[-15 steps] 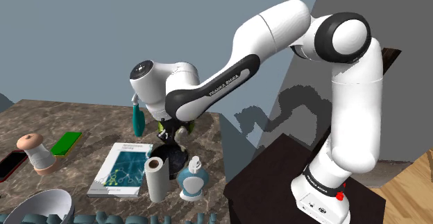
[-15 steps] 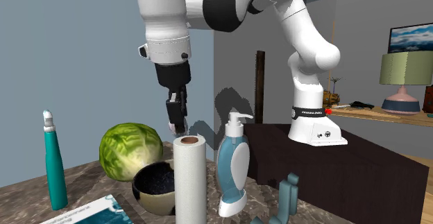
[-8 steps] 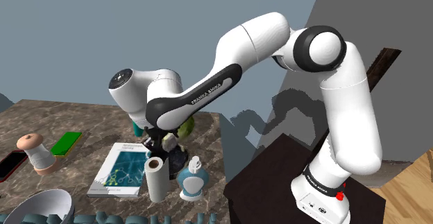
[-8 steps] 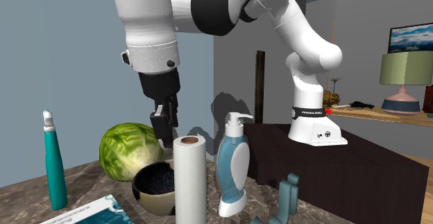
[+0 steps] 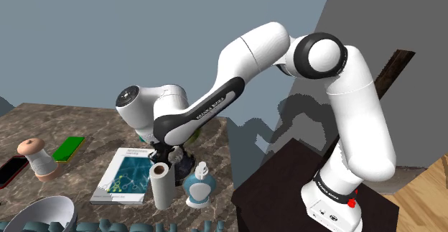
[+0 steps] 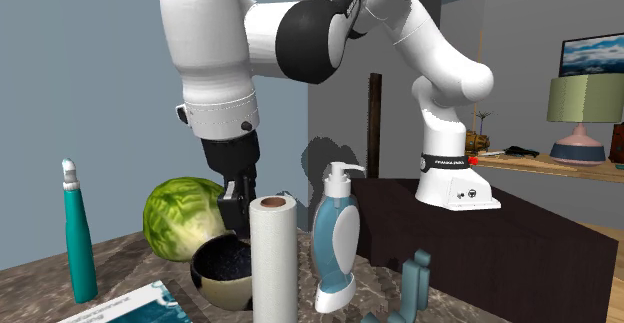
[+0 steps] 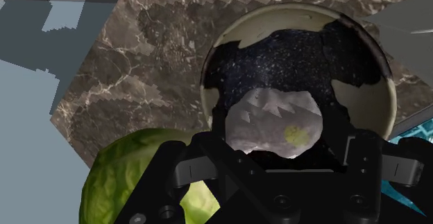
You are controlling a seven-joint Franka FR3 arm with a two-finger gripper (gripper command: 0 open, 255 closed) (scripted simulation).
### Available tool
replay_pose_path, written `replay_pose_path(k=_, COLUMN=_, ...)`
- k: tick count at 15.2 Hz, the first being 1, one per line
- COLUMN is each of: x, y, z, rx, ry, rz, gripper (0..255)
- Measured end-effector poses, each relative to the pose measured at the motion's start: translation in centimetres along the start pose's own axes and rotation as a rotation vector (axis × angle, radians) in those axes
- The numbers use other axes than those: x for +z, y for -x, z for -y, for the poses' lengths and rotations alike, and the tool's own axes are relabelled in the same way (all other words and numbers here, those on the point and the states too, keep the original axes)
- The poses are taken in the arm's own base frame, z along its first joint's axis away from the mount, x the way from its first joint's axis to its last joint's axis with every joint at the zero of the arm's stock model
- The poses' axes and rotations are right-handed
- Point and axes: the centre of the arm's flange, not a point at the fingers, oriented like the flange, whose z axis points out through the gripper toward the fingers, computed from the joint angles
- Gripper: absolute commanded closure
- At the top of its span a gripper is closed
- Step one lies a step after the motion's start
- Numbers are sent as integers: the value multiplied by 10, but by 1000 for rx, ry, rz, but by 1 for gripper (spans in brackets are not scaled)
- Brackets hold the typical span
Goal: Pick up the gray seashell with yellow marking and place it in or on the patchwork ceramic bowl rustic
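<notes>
Since the frame one second back, the arm (image 5: 237, 72) has swung toward the shoulder view's left and dropped. The gripper (image 6: 233, 209) is now hanging just above the bowl (image 6: 222, 276), where before it stood well higher.

I am reading the gripper (image 7: 274, 129) as closed on the seashell (image 7: 274, 122). In the wrist view the jaws are on either side of it, though a dark gap is showing between the right jaw and the shell. The seashell is showing pale gray with a ragged edge and one yellow spot. It is sitting in the air over the bowl's dark speckled inside, within the cream rim (image 7: 386, 98). I am not able to tell whether it is touching the bowl.

The bowl is resting on the brown marbled table (image 7: 139, 70), with the green cabbage (image 6: 180, 216) touching or just beside it. In the second exterior view, the paper towel roll (image 6: 272, 261) is standing in front of the gripper and covering part of it. The soap dispenser (image 6: 335, 236) is standing just beside the roll.
</notes>
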Motion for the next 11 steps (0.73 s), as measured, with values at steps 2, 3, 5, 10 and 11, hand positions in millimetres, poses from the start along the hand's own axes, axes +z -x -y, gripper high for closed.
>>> replay_pose_path(k=2, x=9, y=0, z=4, rx=0, ry=0, rz=0, gripper=255)
replay_pose_path(k=3, x=13, y=0, z=5, rx=0, ry=0, rz=0, gripper=255)
replay_pose_path(k=5, x=16, y=0, z=6, rx=0, ry=0, rz=0, gripper=255)
replay_pose_path(k=10, x=17, y=0, z=7, rx=0, ry=0, rz=0, gripper=0)
replay_pose_path(k=11, x=17, y=0, z=7, rx=0, ry=0, rz=0, gripper=0)
